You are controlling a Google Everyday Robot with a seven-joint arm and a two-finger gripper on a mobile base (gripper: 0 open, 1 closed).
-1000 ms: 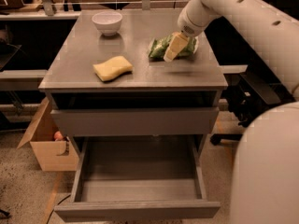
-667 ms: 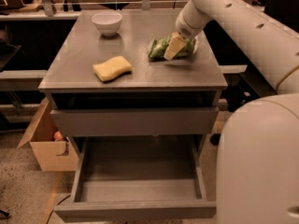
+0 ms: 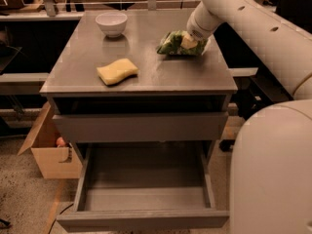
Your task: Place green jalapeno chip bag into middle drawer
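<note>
Your gripper (image 3: pixel 189 42) is at the far right of the cabinet top (image 3: pixel 146 79), fingers pinching the green jalapeno chip bag (image 3: pixel 171 44), which rests on that top. The middle drawer (image 3: pixel 144 219) stands open below, nearer; a yellow sponge (image 3: pixel 117 71) lies left.

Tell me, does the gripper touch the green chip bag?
Touching. The camera view shows the gripper pressed onto the green jalapeno chip bag on the cabinet top.

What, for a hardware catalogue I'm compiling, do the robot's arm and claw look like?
The arm is a thick, rounded white tube with small dark round holes along it, no cables showing. It narrows to a pale cream claw, at the far right of the cabinet top, on the green bag.
</note>
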